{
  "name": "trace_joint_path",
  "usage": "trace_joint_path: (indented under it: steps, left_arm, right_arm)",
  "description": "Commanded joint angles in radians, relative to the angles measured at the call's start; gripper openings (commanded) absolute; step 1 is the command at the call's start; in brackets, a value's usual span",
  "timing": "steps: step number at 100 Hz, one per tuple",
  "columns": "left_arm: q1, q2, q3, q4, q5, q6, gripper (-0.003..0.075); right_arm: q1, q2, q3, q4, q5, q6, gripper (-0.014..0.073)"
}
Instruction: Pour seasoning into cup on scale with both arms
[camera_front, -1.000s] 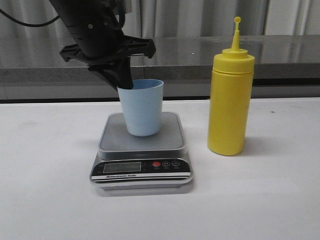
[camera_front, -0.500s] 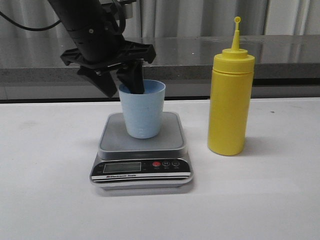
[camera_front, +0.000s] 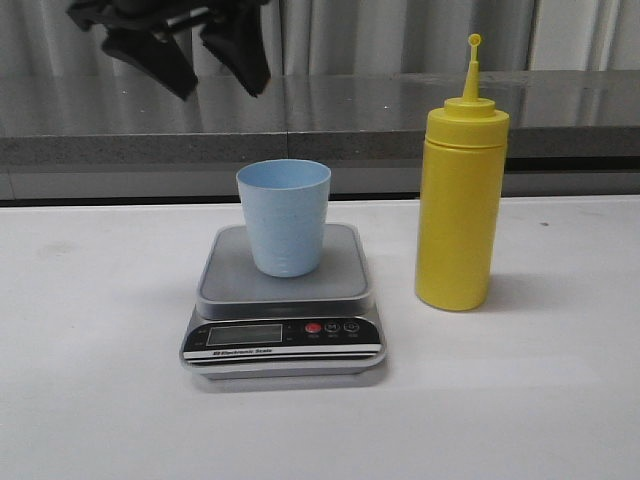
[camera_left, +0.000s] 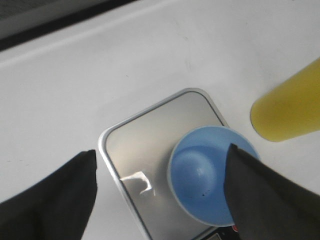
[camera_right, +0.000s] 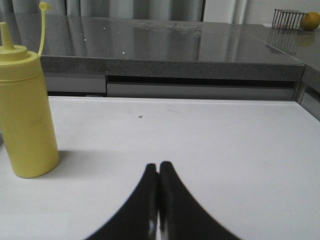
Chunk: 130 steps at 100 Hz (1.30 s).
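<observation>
The white desk (camera_front: 100, 400) carries everything. The yellow seasoning (camera_front: 460, 200) stands upright to the right of the scale (camera_front: 285, 300), apart from it, untouched. The scale sits centre, display toward the near edge so it can be read. The cup (camera_front: 284, 215) stands upright on its platform, mouth up to receive. Above, the left claw (camera_front: 185, 45) hangs spread wide and empty; the right claw (camera_right: 159, 200) is pressed closed on nothing.
</observation>
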Motion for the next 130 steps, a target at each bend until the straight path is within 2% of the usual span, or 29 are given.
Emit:
trace_joint_path:
  steps: [1, 37, 64, 97, 117, 130]
  left_arm:
    - [0.035, -0.121, 0.039, 0.002, -0.109, -0.002, 0.0503]
    - [0.227, -0.494, 0.444, 0.015, -0.339, 0.000, 0.0503]
    - [0.241, -0.809, 0.735, 0.077, -0.548, 0.002, 0.0503]
    - [0.241, -1.185, 1.001, 0.093, -0.598, 0.002, 0.0503]
    - [0.241, -1.324, 1.072, 0.138, -0.591, 0.003, 0.0503]
    - [0.241, -1.343, 1.079, 0.163, -0.594, 0.003, 0.0503]
  right_arm:
    - [-0.005, -0.013, 0.001, -0.003, -0.083, -0.008, -0.0120]
    - [-0.005, -0.013, 0.001, -0.003, -0.083, -0.008, -0.0120]
    - [-0.005, -0.013, 0.001, -0.003, -0.083, -0.008, -0.0120]
    - [-0.005, -0.013, 0.001, -0.003, -0.083, -0.008, -0.0120]
    - [-0.005, -0.013, 0.001, -0.003, -0.083, -0.008, -0.0120]
    - [-0.005, -0.013, 0.001, -0.003, -0.083, -0.008, -0.0120]
